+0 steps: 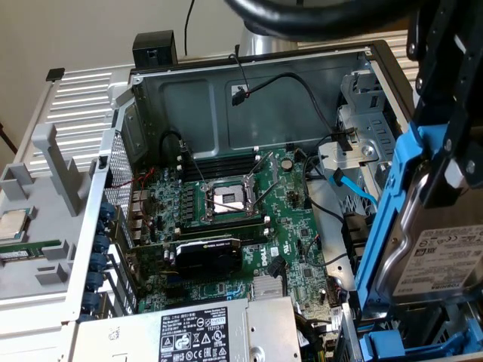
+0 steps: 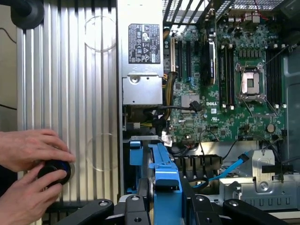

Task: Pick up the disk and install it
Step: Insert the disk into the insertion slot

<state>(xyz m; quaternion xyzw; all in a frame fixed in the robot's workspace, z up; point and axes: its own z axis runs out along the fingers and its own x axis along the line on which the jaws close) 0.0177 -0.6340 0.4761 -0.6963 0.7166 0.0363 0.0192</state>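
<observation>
The disk (image 1: 436, 253) is a silver drive with a white label, clipped in a blue carrier frame (image 1: 386, 219). It hangs tilted at the exterior view's right, over the drive bay corner of the open computer case. My gripper (image 1: 447, 170) is shut on the disk, its black fingers clamping it from above. In the wrist view the blue carrier (image 2: 165, 180) sticks out edge-on between the black fingers (image 2: 135, 206) of my gripper (image 2: 166, 208), above the bay with black slots (image 2: 197, 164).
The case holds a green motherboard (image 1: 226, 219) with an empty CPU socket (image 1: 229, 199), a black card (image 1: 207, 253), a labelled power supply (image 1: 204, 332) and a blue cable (image 1: 351, 188). A metal drive cage (image 1: 362, 128) stands behind. A person's hands (image 2: 28, 150) grip a black knob (image 2: 55, 171).
</observation>
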